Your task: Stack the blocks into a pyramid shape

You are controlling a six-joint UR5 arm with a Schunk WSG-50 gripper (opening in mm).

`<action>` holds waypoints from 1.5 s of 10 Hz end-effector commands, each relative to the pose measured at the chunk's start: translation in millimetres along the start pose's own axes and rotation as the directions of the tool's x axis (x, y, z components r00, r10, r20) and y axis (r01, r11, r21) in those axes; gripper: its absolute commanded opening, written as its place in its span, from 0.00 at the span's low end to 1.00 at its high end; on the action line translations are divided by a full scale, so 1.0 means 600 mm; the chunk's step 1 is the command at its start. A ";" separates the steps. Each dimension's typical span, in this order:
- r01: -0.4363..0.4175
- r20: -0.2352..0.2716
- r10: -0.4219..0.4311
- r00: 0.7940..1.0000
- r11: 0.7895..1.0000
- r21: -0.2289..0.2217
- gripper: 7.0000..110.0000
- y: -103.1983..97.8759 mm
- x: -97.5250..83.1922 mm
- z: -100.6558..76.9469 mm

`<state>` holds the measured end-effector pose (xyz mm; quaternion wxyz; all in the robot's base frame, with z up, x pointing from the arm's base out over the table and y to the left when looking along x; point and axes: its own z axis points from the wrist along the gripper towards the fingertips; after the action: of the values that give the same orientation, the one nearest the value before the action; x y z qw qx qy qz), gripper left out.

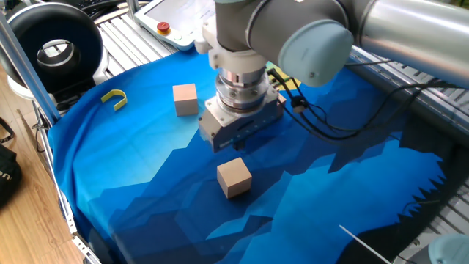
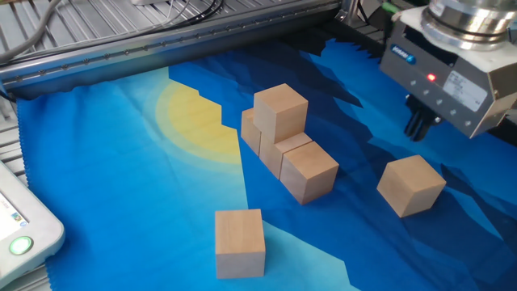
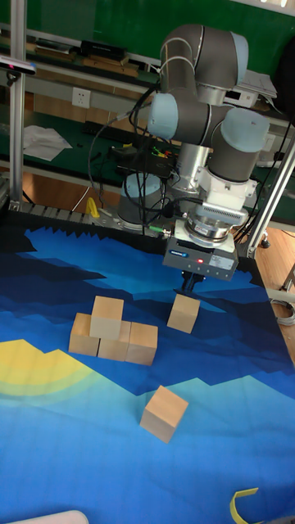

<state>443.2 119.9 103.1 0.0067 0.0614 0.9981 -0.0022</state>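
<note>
Three tan blocks [image 2: 309,171] lie in a row on the blue cloth, with one block [image 2: 280,111] on top across the middle block and one end block; in the tall fixed view this stack [image 3: 107,318] is at the left. A loose block [image 2: 412,185] lies to the stack's right, also seen as block [image 1: 234,177] and block [image 3: 185,313]. Another loose block [image 2: 240,242] sits nearer the front, also visible as block [image 1: 185,99] and block [image 3: 165,413]. My gripper [image 2: 420,125] hovers just above and behind the right loose block, fingers together, holding nothing; it shows as gripper [image 3: 190,285] too. The arm hides the stack in one fixed view.
A small yellow hook [image 1: 113,97] lies near the cloth's edge, also seen as hook [image 3: 244,501]. A black round device [image 1: 55,44] and a white pendant [image 1: 176,18] stand off the cloth. Cables [image 1: 322,121] trail behind the arm. A metal rail [image 2: 161,44] borders the cloth.
</note>
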 end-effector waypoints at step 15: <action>-0.210 -0.046 0.206 0.977 0.971 -0.118 0.57 0.028 0.003 0.058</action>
<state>437.9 139.5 73.8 0.0012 0.1638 0.9847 0.0598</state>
